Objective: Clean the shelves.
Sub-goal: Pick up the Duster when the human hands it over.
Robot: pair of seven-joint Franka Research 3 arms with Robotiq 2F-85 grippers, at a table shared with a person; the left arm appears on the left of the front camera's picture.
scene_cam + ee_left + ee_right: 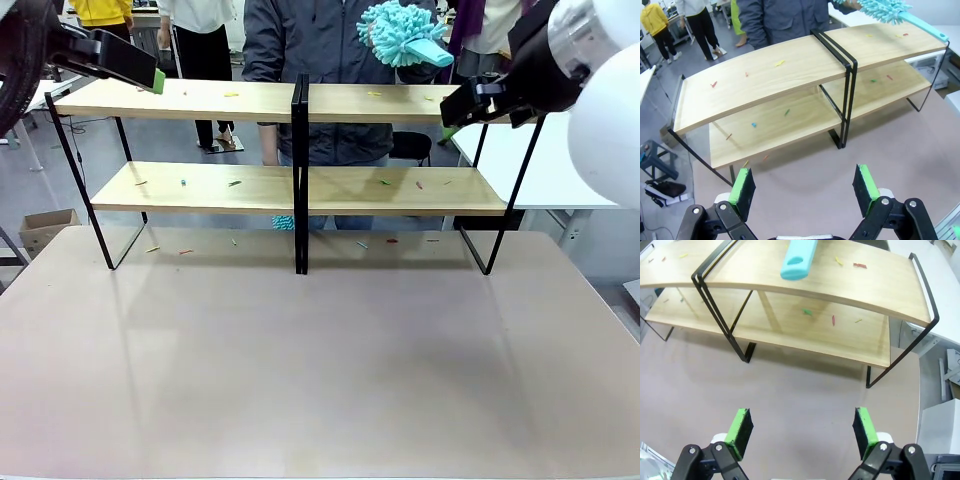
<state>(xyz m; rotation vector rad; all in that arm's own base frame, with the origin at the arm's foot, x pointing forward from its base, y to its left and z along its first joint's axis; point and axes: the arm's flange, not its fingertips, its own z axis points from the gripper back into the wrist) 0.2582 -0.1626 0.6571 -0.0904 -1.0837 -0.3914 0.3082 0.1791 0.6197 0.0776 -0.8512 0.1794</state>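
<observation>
Overall, a pale table point(320, 380) carries the shelves point(250, 187), which stand across its far half: two long light-wood boards on a thin black frame, with a black post point(300, 170) at mid-length. A person point(330, 40) stands directly behind the rack. A teal fluffy duster point(400, 35) is held over the right half of the top board, its handle angled toward the right end. Whether it touches the wood cannot be told.

Contents: both boards bear small coloured scraps point(234, 183) in yellow, green, red and blue, scattered singly along their length. More scraps lie on the table under the rack.

Left gripper point(805, 182): jaws spread wide, green pads point(742, 186) apart, nothing between them, touching nothing. From the front it sits at the left end of the top board, at board height.

Right gripper point(802, 427): jaws likewise spread fully, empty, clear of the rack. From the front it overlaps the right end of the top board.
</observation>
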